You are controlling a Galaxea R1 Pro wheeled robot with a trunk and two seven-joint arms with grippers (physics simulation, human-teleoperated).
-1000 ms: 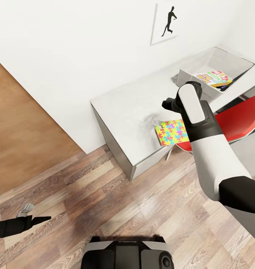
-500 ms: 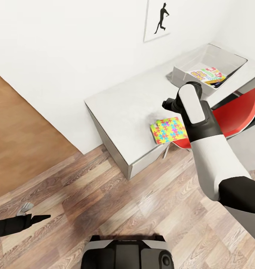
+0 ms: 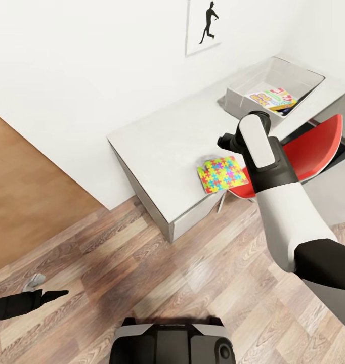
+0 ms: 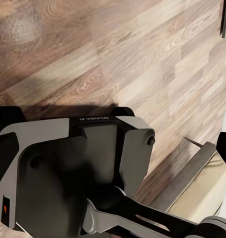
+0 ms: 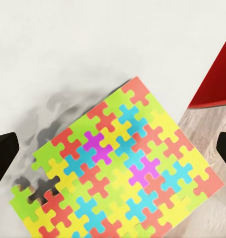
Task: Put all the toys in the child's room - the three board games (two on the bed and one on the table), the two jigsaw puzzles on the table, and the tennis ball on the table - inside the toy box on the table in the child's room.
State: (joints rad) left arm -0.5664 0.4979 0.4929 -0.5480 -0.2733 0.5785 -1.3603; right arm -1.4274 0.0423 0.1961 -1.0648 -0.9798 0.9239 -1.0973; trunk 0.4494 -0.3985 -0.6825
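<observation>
Lying flat on the pale grey desk, a jigsaw puzzle sits close to the front edge, its multicolour interlocking pattern of yellow, pink, blue and green facing up, one corner just beside the seat of a red chair that is pushed in under the desk. In the right wrist view the same puzzle lies under the camera, with the two dark fingertips of the right claw showing at opposite edges of the picture – spread wide, well apart from each other and holding nothing. In the head view the right arm reaches forward over the desk's front edge, its wrist above the puzzle, so the claw itself is hidden behind the forearm. Farther back along the desk, against the white wall, stands the toy box, a shallow light grey tray with sloping sides; a printed board game with white, green and red colours and yellow edges lies inside it. A black baseball-player silhouette picture hangs on the wall above. The left claw hangs low over the wood-plank floor at the robot's left side – whether it is spread or closed cannot be told. The left wrist view looks down on the robot's grey and black base on the planks.
</observation>
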